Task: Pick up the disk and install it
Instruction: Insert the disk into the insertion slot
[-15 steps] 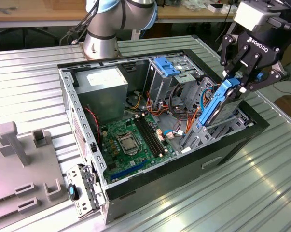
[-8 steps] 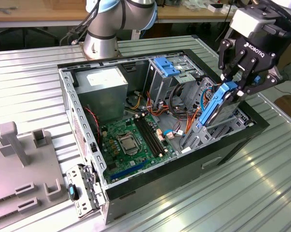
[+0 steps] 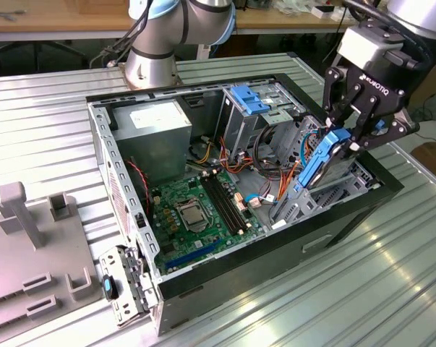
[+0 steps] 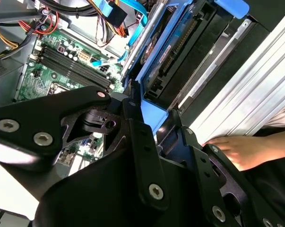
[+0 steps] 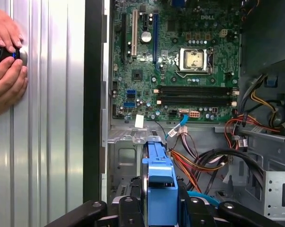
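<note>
The gripper (image 3: 346,137) is gripping the disk (image 3: 320,165) by its upper blue end, fingers (image 5: 131,213) clamped on the blue frame, one on each side. The disk is standing on edge and tilting. Its lower end is reaching down into the metal drive bay (image 3: 293,206) at the corner of the open computer case (image 3: 275,253) on the exterior view's right, and its upper end is sticking up above the case rim. Cannot tell how far it is seated. The motherboard (image 3: 196,210) is lying flat inside the case, beside the bay. The case is sitting on the ribbed metal surface (image 3: 391,289). A person's hands (image 5: 5,71) are resting on the surface just outside the case wall, closing around a small dark object.
</note>
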Robot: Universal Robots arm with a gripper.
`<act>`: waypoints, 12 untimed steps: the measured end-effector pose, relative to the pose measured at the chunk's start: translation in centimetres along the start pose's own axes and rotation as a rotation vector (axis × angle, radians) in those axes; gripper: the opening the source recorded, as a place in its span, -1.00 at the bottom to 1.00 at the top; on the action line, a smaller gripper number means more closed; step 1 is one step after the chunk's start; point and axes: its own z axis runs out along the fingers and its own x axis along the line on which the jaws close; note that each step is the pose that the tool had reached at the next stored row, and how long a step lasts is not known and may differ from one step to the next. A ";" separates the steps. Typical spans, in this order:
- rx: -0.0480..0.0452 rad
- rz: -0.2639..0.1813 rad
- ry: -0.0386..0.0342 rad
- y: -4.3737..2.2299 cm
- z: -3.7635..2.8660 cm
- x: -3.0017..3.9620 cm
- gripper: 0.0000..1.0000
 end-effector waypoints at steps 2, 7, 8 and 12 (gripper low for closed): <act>0.0000 0.000 -0.0001 0.01 0.29 -0.01 -0.26; 0.0000 0.000 0.0000 0.02 1.06 -0.03 -0.26; 0.0000 0.000 -0.0001 0.02 1.24 -0.04 -0.26; 0.0000 0.000 -0.0001 0.04 1.84 -0.05 -0.26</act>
